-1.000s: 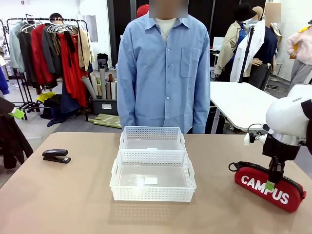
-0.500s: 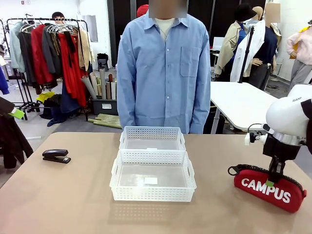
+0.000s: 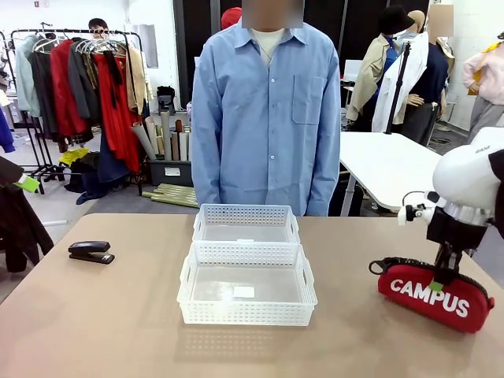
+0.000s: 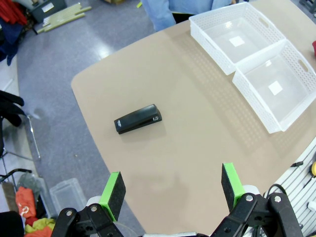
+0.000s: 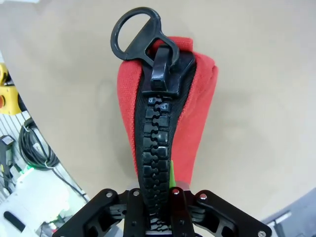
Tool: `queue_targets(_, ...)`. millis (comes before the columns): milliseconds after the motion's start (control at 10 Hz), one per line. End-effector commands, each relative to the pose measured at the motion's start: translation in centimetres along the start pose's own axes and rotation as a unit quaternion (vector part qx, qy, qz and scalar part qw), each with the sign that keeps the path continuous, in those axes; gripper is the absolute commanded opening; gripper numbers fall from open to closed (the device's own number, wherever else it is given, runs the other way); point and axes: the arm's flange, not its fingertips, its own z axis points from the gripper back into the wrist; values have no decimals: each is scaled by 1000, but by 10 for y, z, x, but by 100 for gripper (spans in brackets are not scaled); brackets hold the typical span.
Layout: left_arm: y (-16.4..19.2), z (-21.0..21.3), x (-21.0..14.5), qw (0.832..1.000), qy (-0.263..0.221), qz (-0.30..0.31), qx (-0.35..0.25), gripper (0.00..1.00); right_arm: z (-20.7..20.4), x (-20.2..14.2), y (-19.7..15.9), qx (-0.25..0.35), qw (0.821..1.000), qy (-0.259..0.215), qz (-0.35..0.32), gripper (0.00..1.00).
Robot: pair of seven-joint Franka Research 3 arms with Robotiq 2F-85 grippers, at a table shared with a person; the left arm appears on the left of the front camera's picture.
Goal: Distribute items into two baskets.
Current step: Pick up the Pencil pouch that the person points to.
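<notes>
The red CAMPUS pouch (image 3: 432, 296) hangs at the table's right side, its left end a little above the table, with my right gripper (image 3: 438, 283) shut on its black zip top. Seen from the right wrist, the fingers (image 5: 170, 185) pinch the pouch (image 5: 190, 108) along its chunky black zipper, the ring pull pointing away. The black stapler (image 3: 90, 252) lies at the table's left; the left wrist view has the stapler (image 4: 138, 119) well ahead of my open left gripper (image 4: 171, 187), high above the table. Two white baskets (image 3: 246, 224) (image 3: 246, 287) stand end to end in the middle, also as baskets (image 4: 232, 39) (image 4: 279, 89).
A person in a blue shirt (image 3: 265, 118) stands at the far side behind the baskets, hands out of sight. The tan table (image 3: 118, 331) has bare room left and right of the baskets. A clothes rack (image 3: 79, 79) and a white table (image 3: 386, 169) stand beyond.
My right gripper has closed on the pouch's zip top and raised it slightly straight up. Stapler, baskets and person stay put.
</notes>
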Motion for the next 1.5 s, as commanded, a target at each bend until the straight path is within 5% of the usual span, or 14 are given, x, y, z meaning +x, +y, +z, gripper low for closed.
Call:
queue_targets(0, 1, 0, -1, 1000, 1, 0, 1, 100, 47, 7, -29, 19, 1000, 4, 16, 0)
queue_targets(700, 1, 0, -1, 1000, 1, 0, 1, 100, 166, 26, -28, -47, 993, -27, 109, 0)
queue_targets(1400, 1, 0, -1, 1000, 1, 0, 1, 100, 203, 65, 2, -46, 986, -71, 142, 0)
